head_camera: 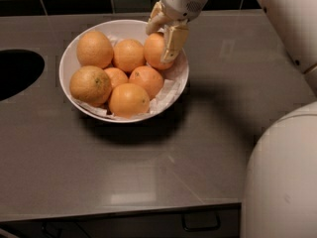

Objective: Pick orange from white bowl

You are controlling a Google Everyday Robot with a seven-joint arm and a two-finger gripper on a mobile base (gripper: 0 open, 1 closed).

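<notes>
The white bowl (116, 23) stands on the grey counter at the back left, lined with crumpled white paper and holding several oranges. The orange (154, 51), smooth and deep orange, lies at the bowl's back right. My gripper (164, 32) reaches down from above. Its fingers sit on either side of this orange, one on the right front (174, 41) and one at the back left (154, 21), not closed on it. The orange still rests in the bowl among the others. Two paler, bigger oranges (90, 85) lie on the bowl's left side.
A dark round opening (15, 73) is set in the counter at the far left. A black tiled wall runs along the back. My white arm (292, 19) and body (282, 182) fill the right side. The counter's front edge has a drawer handle (200, 222) below.
</notes>
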